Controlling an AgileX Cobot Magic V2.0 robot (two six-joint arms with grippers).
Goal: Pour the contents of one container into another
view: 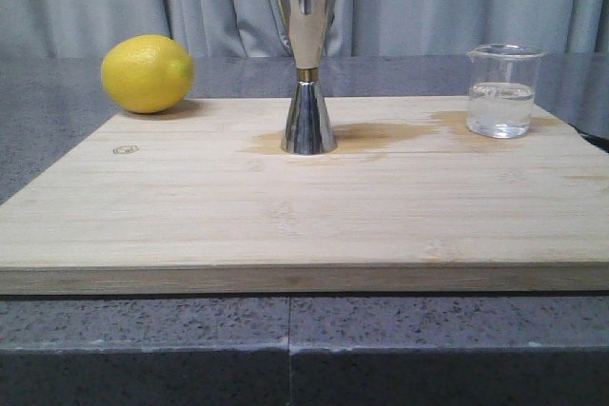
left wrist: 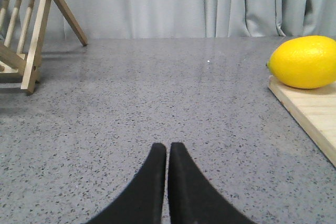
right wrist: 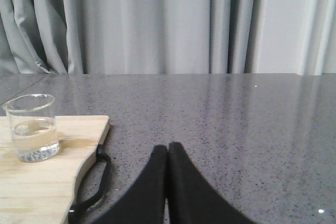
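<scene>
Upright, a glass beaker (view: 502, 92) part full of clear liquid stood on a wooden board (view: 285, 206), off to the left of the right pincer (right wrist: 168, 153), which was pressed closed and empty over the grey desk (right wrist: 236, 119). A steel jigger (view: 306, 64) stood mid-board. The left pincer (left wrist: 167, 153) was likewise closed, a lemon (left wrist: 304, 61) ahead to its right.

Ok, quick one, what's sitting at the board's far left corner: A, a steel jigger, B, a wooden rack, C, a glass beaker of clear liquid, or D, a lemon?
D: the front view shows the lemon at the far left corner of the cutting board, while the jigger stands mid-board and the beaker sits far right.
</scene>
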